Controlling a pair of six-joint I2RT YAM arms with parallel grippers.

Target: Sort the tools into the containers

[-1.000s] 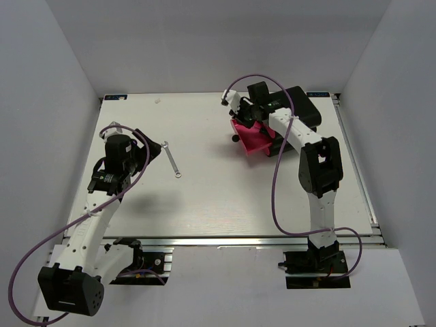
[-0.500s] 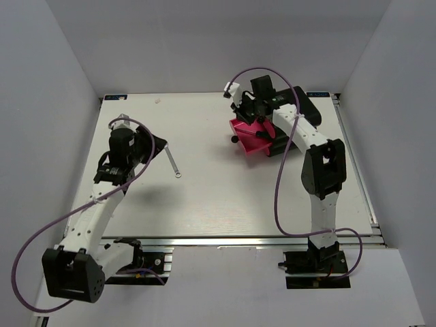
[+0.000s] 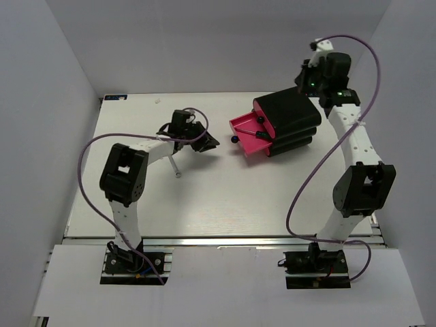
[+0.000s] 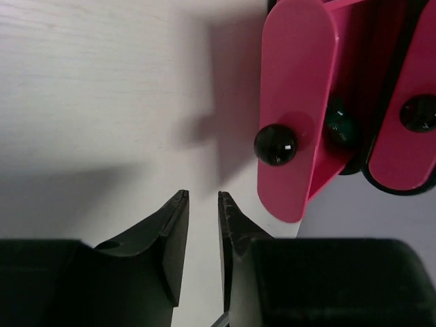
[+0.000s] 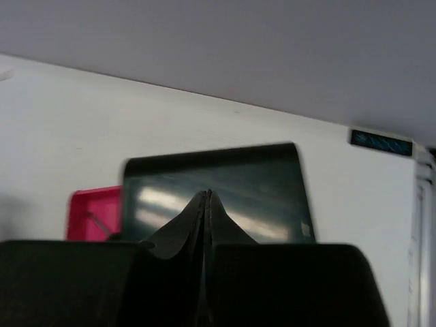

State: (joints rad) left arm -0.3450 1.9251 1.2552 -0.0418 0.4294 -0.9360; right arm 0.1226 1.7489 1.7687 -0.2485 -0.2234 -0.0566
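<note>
Lead: Status on the sort? What moved in the last second?

Me: Both arms. Right gripper (image 5: 207,194) was down over the open shallow pink-red drawer (image 3: 246,143) a second ago. Now I've got it pulled up and back to the far right corner, high above the black box-like cabinet (image 3: 289,121). Its jaws are pressed together, nothing in them. Left gripper (image 4: 202,197) was sitting left of the slim silver metal wrench (image 3: 175,165). It's swung right across the white table (image 3: 204,197) and now faces the drawer front, near its round black knob (image 4: 275,144).

Lead: Meaning?

Me: My read: the right arm's drop is finished and it's cleared out of the way. Wrench hasn't budged, so that one's unsorted and the left arm owns it.

Lead: Wrench versus left jaws?

Me: Not between them. Jaws stand at a narrow slit, bare table showing through, nothing held. From the top camera the wrench lies flat on the table behind the fingertips, partly under the left arm, apart from the drawer. I've overshot it and I'd need to back up before closing.

Lead: Anything in the drawer?

Me: Right wrist view shows a thin dark stick (image 5: 97,221) in it, possibly a precision screwdriver, but it's too blurred to call.
</note>
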